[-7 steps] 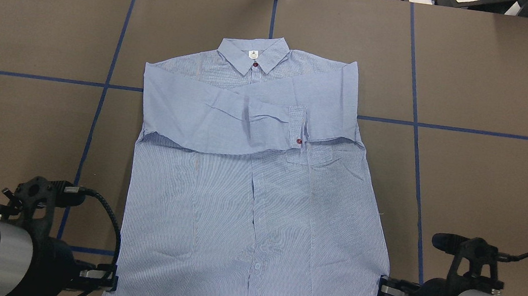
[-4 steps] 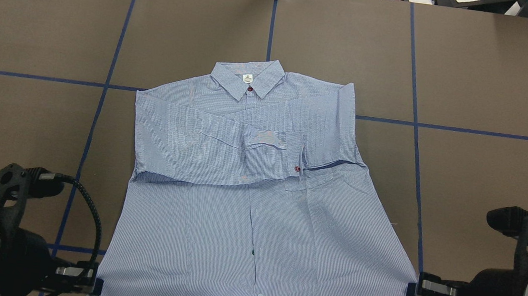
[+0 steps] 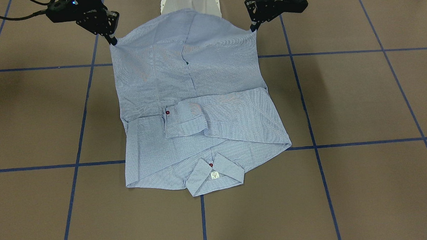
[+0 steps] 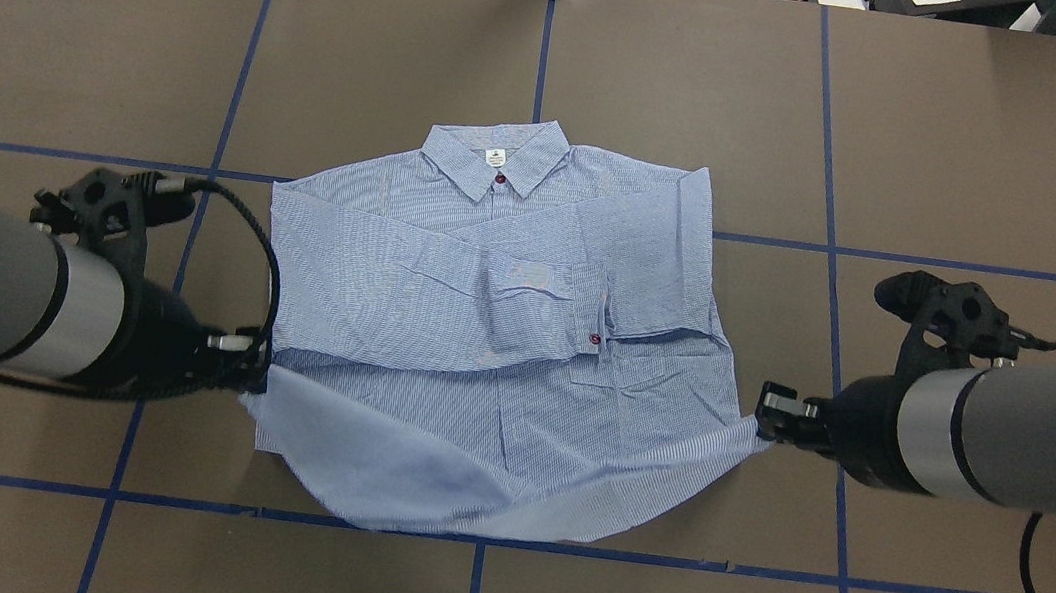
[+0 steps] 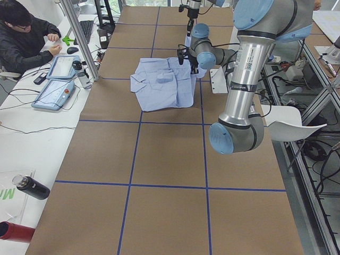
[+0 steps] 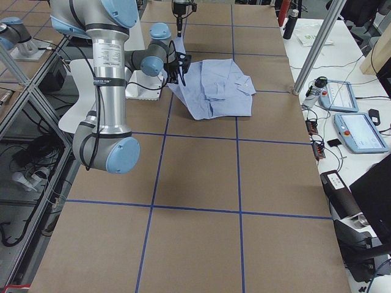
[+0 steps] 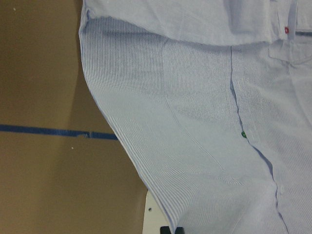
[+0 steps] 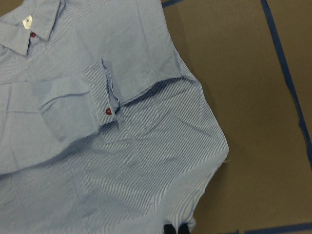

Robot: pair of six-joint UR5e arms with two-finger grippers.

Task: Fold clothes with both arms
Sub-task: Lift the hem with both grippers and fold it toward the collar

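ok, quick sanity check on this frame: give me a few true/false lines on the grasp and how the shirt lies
1. The left hand and the right hand each grip a bottom corner of the shirt. True.
2. The hem lies flat. False: it is raised, stretched between the two hands.
3. The collar is at the end that the hands hold. False: it lies flat at the opposite end, with its white label showing.
4. A sleeve is folded across the chest, and its cuff has a red button. True.
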